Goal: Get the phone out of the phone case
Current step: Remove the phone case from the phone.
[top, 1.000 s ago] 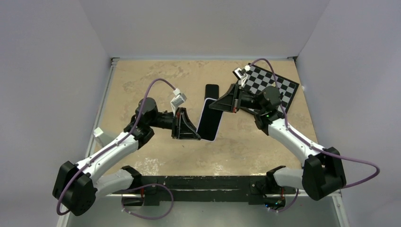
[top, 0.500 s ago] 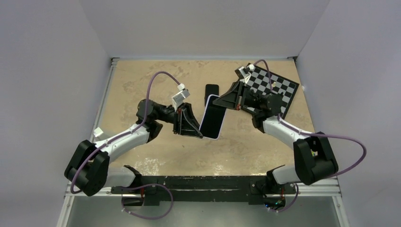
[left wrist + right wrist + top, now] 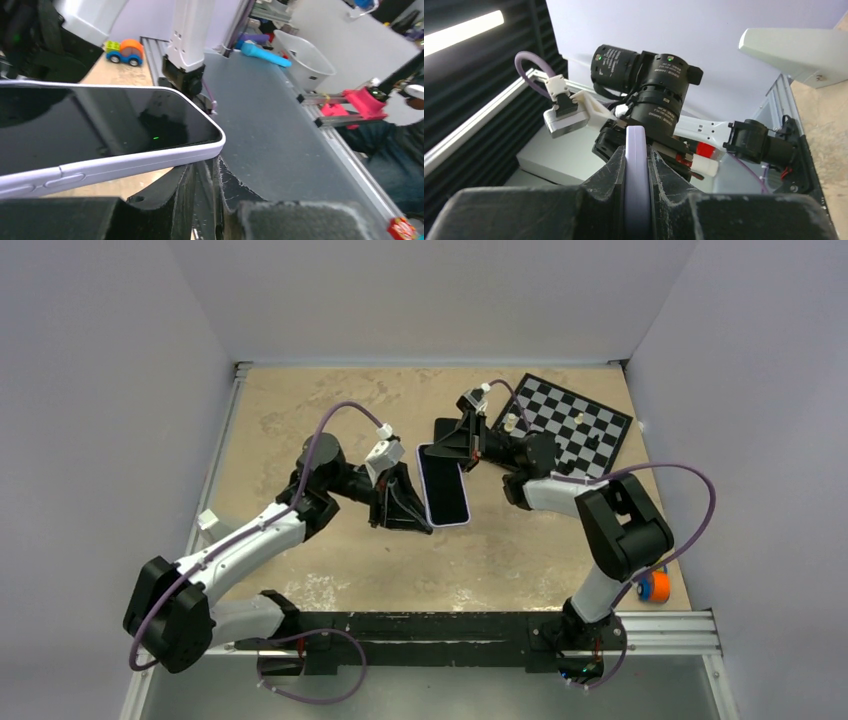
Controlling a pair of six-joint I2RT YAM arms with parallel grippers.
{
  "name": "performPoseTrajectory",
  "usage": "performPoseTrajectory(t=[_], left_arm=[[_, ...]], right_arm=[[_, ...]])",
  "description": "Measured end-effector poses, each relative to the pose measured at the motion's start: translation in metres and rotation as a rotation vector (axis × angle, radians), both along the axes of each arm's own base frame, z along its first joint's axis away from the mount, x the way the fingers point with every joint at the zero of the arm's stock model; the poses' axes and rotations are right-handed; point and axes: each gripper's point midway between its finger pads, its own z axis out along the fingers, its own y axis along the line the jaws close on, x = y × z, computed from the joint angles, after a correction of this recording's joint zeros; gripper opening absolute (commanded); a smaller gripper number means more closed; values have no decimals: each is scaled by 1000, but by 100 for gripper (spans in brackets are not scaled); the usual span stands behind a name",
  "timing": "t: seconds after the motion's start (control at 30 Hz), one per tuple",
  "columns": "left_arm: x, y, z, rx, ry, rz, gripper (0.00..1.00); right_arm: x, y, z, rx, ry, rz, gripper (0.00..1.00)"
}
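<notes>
Rotated since a second ago: phone (image 3: 443, 486), then leaning toward 1 o'clock, is now leaned toward 11. Right arm has been folded inward and chessboard (image 3: 575, 425) uncovered. Phone is held off table (image 3: 300, 410), still seated in phone case (image 3: 125, 161). Left gripper (image 3: 421, 514) is nearly shut against the case's near corner at 7 o'clock, right gripper (image 3: 452, 448) clamped on its far end at 12. Lavender rim pinched between right fingers (image 3: 611, 172) is shown only by right wrist view. Glossy screen is seen close only by left wrist view.
</notes>
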Motion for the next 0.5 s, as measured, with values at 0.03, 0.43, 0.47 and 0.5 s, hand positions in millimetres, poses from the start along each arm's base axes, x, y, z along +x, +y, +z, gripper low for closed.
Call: performPoseTrajectory(t=[0.03,0.43,0.47,0.5], left_arm=[[2,0,1,-10,-26,15,0],[33,8,-30,-3,80,375,64],[27,13,-38,9,113,385,63],[24,15,-40,14,125,389,61]], right_arm=[[1,1,-1,0,27,4,0],[-2,-14,14,13,-168,-132,0],[1,-16,15,8,-192,-152,0],[2,-18,15,3,-205,-164,0]])
